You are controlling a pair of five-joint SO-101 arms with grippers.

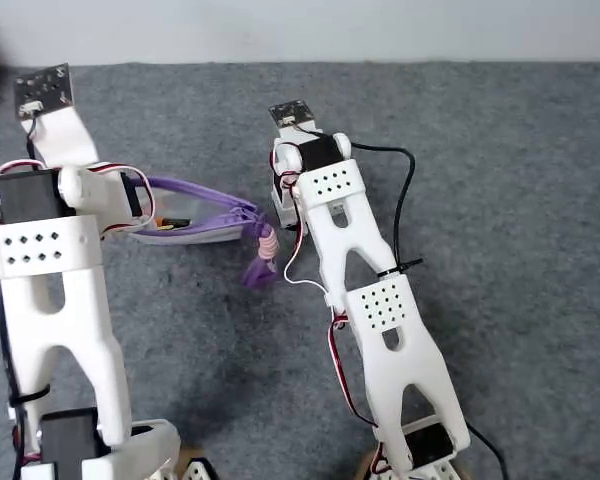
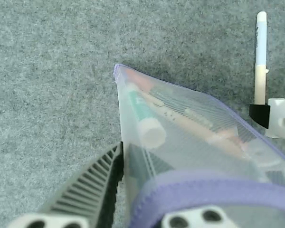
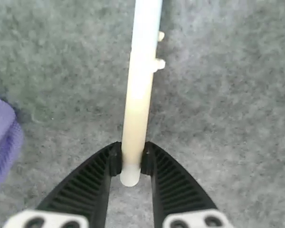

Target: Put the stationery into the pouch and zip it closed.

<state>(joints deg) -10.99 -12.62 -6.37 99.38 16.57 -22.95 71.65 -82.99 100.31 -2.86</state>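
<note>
Clamping narrowly on the end of a pale pen [image 3: 141,85], the right gripper [image 3: 131,160] holds it on the grey mat [image 3: 228,95]. Just beside it, the left gripper [image 2: 140,190] pinches the rim of the purple-edged pouch [image 2: 194,147], a marker [image 2: 143,118] inside.

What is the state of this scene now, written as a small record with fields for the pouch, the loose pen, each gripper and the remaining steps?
pouch: translucent mesh pouch with purple trim, mouth apparently open
inside pouch: green-and-white marker and other stationery
left gripper: shut on the pouch
loose pen: slim white plastic pen, outside the pouch, on the grey carpet-like table
right gripper: shut on the pen's end
remaining: pen into pouch, zip closed
</note>
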